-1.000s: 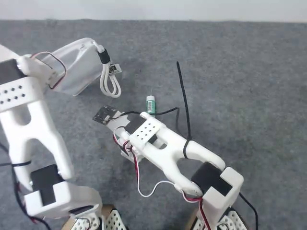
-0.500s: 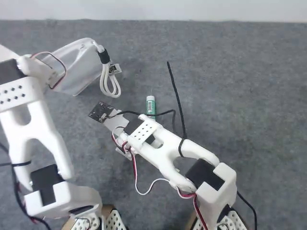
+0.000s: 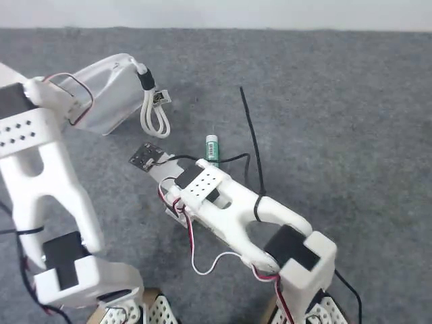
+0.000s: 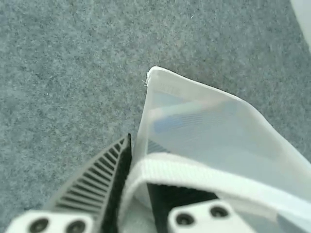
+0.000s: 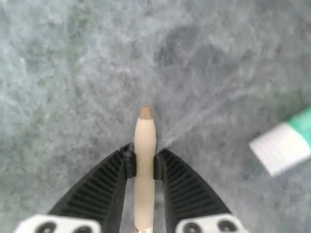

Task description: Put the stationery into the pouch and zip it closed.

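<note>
A translucent white pouch [image 3: 104, 88] with a white loop strap [image 3: 154, 119] is held off the grey carpet at the far left. My left gripper [image 4: 138, 165] is shut on the pouch's [image 4: 214, 141] edge, and something blue [image 4: 187, 122] shows through its wall. My right gripper [image 5: 144, 153] is shut on a beige pencil [image 5: 145, 141] that lies about flat on the carpet. In the high view this gripper [image 3: 169, 183] is at mid-table, right of and nearer than the pouch. A green-and-white stick [image 3: 212, 147] lies on the carpet just beyond it, and it also shows in the right wrist view [image 5: 284, 145].
Grey carpet [image 3: 337, 121] covers the whole table, with open room to the right and far side. A stiff black cable tie [image 3: 251, 135] sticks up from the right arm. Red, white and black wires [image 3: 192, 243] hang by that arm.
The right arm swung slightly left, then came part of the way back. The left arm and the pouch have stayed still.
</note>
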Action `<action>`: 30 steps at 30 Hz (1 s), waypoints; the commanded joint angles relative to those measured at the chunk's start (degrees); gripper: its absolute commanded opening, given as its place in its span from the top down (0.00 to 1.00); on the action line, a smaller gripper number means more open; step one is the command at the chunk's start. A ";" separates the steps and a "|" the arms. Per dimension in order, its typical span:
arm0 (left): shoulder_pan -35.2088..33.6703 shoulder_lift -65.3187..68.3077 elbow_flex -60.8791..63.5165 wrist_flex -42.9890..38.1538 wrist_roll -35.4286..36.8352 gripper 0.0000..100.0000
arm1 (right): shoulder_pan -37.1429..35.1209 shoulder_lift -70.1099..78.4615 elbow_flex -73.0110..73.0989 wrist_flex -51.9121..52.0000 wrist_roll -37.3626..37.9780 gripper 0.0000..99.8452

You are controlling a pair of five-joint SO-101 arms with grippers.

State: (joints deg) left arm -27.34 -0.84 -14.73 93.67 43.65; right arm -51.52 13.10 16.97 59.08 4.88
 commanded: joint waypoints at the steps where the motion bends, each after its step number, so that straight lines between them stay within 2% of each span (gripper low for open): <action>1: -0.26 -1.23 -0.92 -1.49 0.62 0.99 | -0.66 -7.16 -1.58 4.44 -1.58 0.99; 9: -0.18 -1.32 -0.84 -1.14 0.62 0.99 | -0.66 -14.73 -1.58 12.44 -1.58 0.99; 17: 3.96 -1.32 -0.22 -0.88 0.44 0.99 | -0.66 -25.54 -1.58 18.95 -1.85 0.99; 30: 7.21 -1.67 0.48 0.26 0.35 0.99 | -0.66 -42.24 2.81 19.38 -2.11 0.99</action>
State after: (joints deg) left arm -20.57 -0.84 -14.02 93.67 43.65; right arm -51.60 -21.98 20.04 78.86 3.82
